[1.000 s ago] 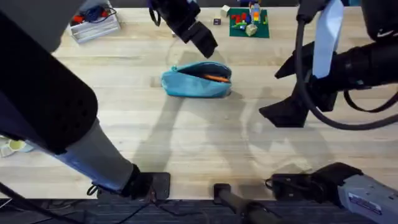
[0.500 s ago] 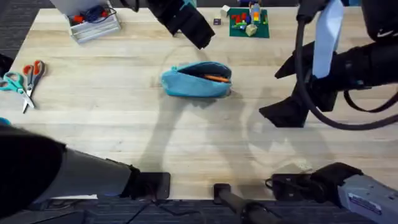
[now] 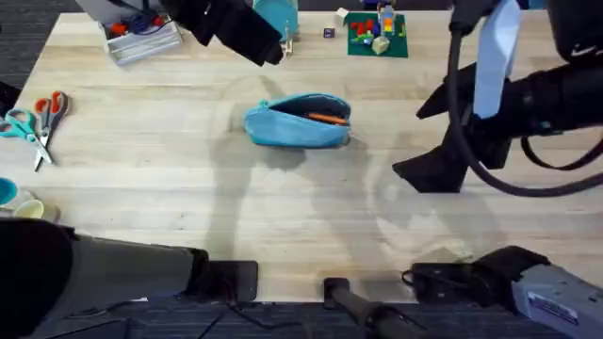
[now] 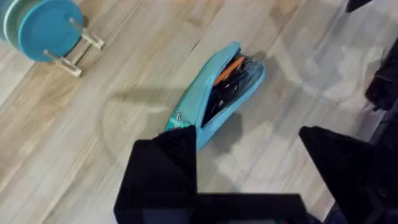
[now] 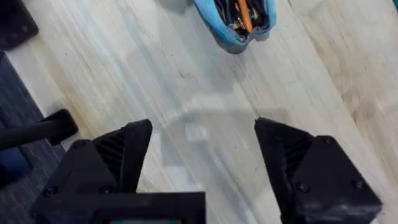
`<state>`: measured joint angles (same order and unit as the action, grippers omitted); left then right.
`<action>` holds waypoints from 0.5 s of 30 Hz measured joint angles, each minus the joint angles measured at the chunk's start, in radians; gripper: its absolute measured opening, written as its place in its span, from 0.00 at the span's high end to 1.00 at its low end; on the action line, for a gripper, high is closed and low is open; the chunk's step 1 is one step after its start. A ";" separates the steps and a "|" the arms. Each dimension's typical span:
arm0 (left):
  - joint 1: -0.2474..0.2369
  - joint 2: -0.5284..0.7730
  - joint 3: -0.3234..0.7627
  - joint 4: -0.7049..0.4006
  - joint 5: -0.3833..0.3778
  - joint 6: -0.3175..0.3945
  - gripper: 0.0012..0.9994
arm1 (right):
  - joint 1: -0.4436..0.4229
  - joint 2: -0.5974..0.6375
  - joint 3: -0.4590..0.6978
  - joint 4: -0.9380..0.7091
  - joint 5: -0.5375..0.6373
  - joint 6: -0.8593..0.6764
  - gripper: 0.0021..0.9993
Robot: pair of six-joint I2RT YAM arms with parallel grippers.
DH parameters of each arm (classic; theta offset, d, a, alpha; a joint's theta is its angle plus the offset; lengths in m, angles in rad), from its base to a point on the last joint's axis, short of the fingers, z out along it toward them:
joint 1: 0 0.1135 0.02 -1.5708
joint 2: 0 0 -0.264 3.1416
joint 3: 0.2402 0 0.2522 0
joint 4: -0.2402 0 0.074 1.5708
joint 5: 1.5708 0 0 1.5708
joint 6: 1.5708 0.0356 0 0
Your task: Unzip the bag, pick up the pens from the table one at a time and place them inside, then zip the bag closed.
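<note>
Pens in, bag not yet zipped.
Bag (image 3: 298,121) lies mid-table (image 3: 188,188), mouth gaping, orange pen (image 3: 328,118) visible inside; left gripper (image 4: 249,155) beyond it, right gripper (image 5: 202,155) to its right, both wide apart, empty, clear for zipping.

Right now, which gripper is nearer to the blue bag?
Left. The left gripper hangs just beyond the bag's far left end. The right gripper sits farther off, to its right and nearer the bases.
</note>
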<state>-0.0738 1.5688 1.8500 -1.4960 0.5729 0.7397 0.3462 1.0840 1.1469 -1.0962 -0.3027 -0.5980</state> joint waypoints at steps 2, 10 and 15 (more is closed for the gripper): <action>0.003 0.000 -0.001 0.000 0.014 0.013 0.00 | 0.000 0.000 0.000 0.000 0.000 0.000 0.00; 0.043 0.000 -0.001 -0.013 0.056 0.051 0.00 | 0.000 0.000 0.000 0.000 0.000 0.000 0.00; 0.100 -0.005 -0.002 -0.061 0.123 0.109 0.00 | 0.000 0.000 0.000 0.000 0.000 0.000 0.00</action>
<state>0.0257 1.5641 1.8484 -1.5574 0.6959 0.8490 0.3462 1.0840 1.1469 -1.0961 -0.3027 -0.5980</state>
